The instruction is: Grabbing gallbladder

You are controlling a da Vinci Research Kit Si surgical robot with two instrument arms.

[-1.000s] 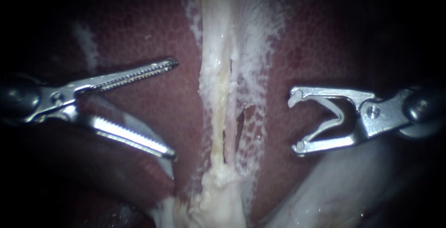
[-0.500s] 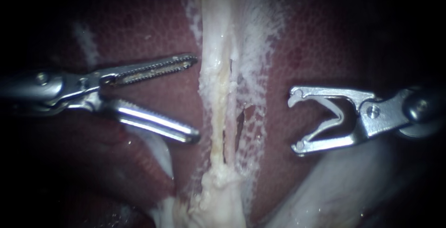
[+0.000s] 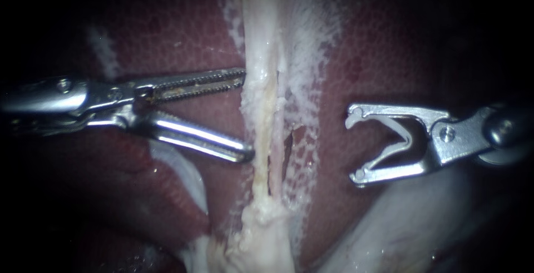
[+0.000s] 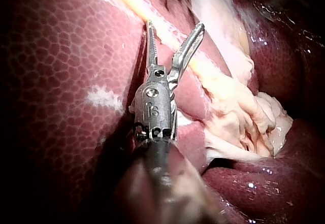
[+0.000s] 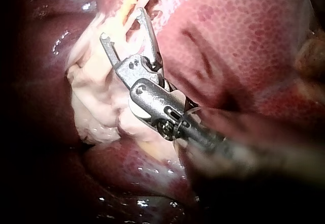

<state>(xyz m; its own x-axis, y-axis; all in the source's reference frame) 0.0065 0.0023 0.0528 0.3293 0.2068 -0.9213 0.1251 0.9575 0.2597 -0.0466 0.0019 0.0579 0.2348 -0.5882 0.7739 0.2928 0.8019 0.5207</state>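
Observation:
A pale strand of tissue (image 3: 261,112) runs down the middle of the dark red liver (image 3: 183,39) and widens into a pale lump (image 3: 261,234) at the bottom. Which part is the gallbladder I cannot tell. My left instrument (image 3: 247,114) comes in from the left. Its toothed jaws stand open, with both tips at the strand's left edge and nothing gripped. In the left wrist view the left instrument (image 4: 175,26) shows the same gap, with the strand (image 4: 203,69) just ahead. My right instrument (image 3: 352,148) holds off to the right of the strand, its wide-set jaws carrying a pale V-shaped clip (image 3: 397,131).
A smooth pale bulge (image 3: 400,223) lies under the right instrument. A dark red fold with a white rim (image 3: 189,187) sits below the left instrument's lower jaw. In the right wrist view the right instrument (image 5: 123,23) is over ragged pale tissue (image 5: 96,107).
My left instrument has moved right across the liver until its tips reach the pale strand, and its jaws have narrowed somewhat. The right instrument has not moved.

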